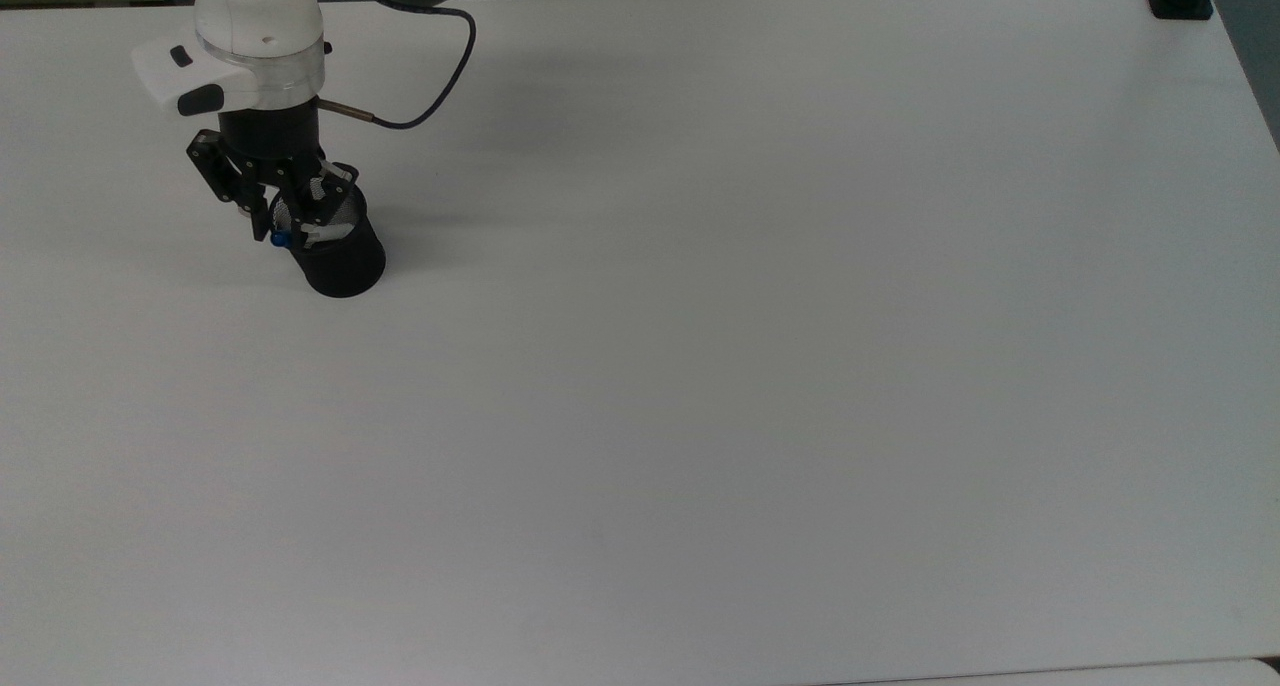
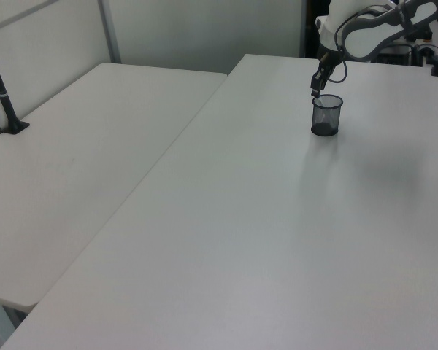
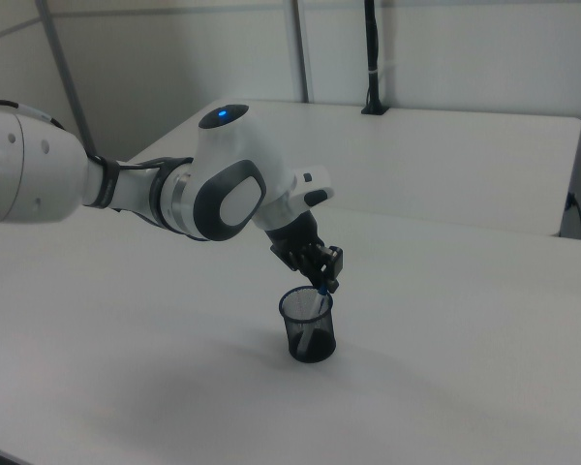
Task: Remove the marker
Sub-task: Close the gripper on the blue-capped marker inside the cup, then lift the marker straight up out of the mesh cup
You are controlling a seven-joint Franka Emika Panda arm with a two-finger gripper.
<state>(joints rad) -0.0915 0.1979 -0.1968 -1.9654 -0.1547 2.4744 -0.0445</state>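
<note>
Standing in a black mesh cup (image 1: 340, 251) on the white surface (image 1: 750, 366), the marker (image 1: 300, 235) leans with its blue cap between the gripper (image 1: 283, 224) jaws, which are narrowed around it.

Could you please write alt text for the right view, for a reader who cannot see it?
A white robot arm's tool reaches down at the rim of a black mesh cup holding a marker with a blue top, on a white table.

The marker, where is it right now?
The marker stands in the black mesh cup at the top view's upper left, blue end poking over the rim, with the gripper right at it.
</note>
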